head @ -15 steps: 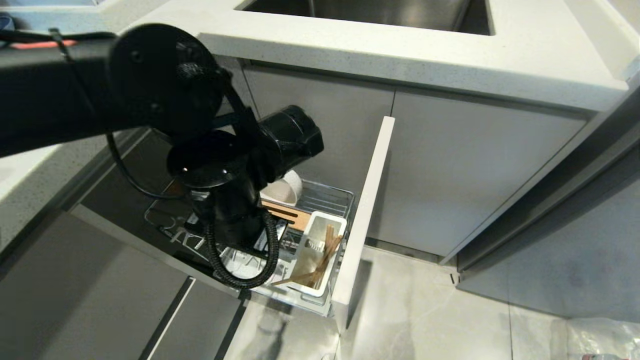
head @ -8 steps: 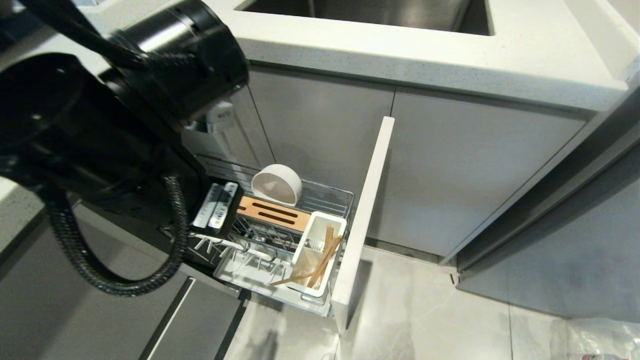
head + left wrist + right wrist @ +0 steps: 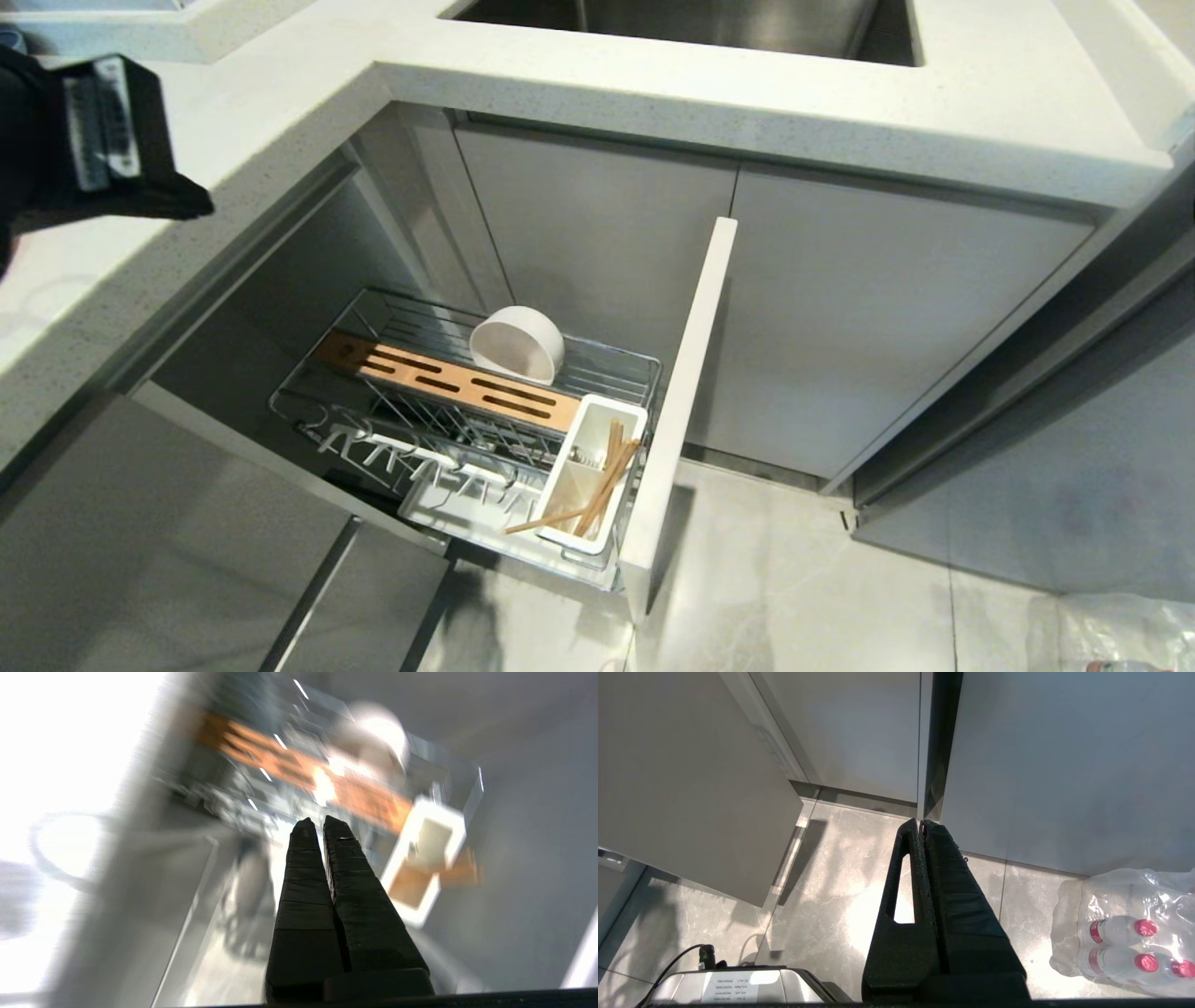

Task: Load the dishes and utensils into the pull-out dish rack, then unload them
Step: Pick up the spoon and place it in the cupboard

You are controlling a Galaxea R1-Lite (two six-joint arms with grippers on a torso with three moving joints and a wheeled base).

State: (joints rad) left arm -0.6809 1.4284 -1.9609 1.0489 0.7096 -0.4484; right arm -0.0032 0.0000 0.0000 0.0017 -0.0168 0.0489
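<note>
Left tool [image 3: 322, 823], fingers pressed together on nothing, now sits at the far upper left of the head view, up over the desk [image 3: 653, 79]; a second ago its arm filled the left half of that frame, hanging low over the pull-out dish rack [image 3: 597, 369], and half a second ago it was already rising. With the arm out of the way the whole rack shows. The off-white bowl [image 3: 516, 345] stands on edge at the back of the wire basket, just behind the bamboo strip [image 3: 448, 381]. The chopsticks [image 3: 597, 485] lean in the white utensil cup [image 3: 590, 471] at lower centre, one end poking out over the cup's left side. No spoon can be made out. Judged from this, the bowl has just been set down and the empty left tool is free to fetch whatever remains, or to start unloading

The right tool [image 3: 922, 823] is closed and parked low, pointing about level near a pack of water bottles [image 3: 1125, 933]

Room above the rack is open now, but it is hemmed: the desk's overhanging edge runs along the upper left, the pale cabinet front [image 3: 686, 392] stands upright just right of the cup, and the basket's wire rim rings the bowl. Any reach back in looks best made from above
</note>
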